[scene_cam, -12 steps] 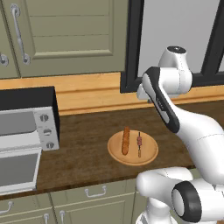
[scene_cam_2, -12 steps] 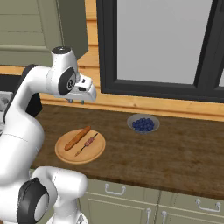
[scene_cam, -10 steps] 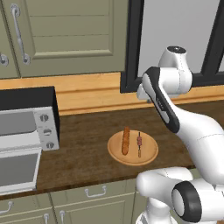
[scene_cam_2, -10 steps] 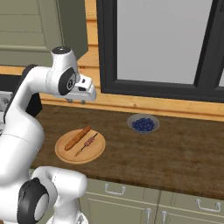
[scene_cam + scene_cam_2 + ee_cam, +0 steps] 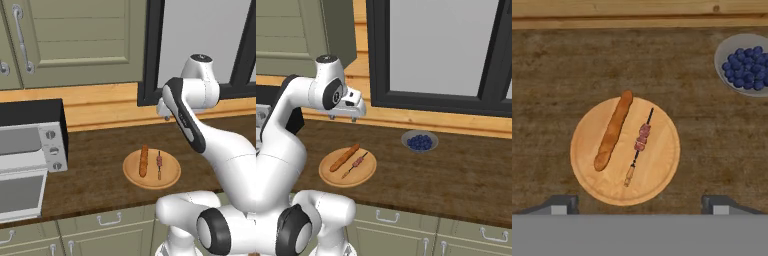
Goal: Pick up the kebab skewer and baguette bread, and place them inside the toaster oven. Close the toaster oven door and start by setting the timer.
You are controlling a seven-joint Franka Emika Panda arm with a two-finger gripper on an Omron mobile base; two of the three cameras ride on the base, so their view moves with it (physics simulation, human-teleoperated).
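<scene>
The baguette bread (image 5: 143, 160) (image 5: 344, 157) (image 5: 613, 130) and the kebab skewer (image 5: 159, 163) (image 5: 356, 164) (image 5: 641, 141) lie side by side on a round wooden plate (image 5: 172, 175) (image 5: 368, 172) (image 5: 662, 170) on the dark counter. My gripper (image 5: 165, 116) (image 5: 343, 118) (image 5: 641, 204) hangs open well above the plate, pointing straight down, with nothing between its fingers. At the left stands the toaster oven (image 5: 52, 145), silver with a black top. The toaster oven door (image 5: 20, 195) is folded down open toward the counter's front edge.
A grey bowl of blueberries (image 5: 419, 141) (image 5: 747, 65) sits on the counter to the right of the plate. A wooden backsplash ledge and a dark-framed window run behind the counter. Wall cabinets hang above the oven.
</scene>
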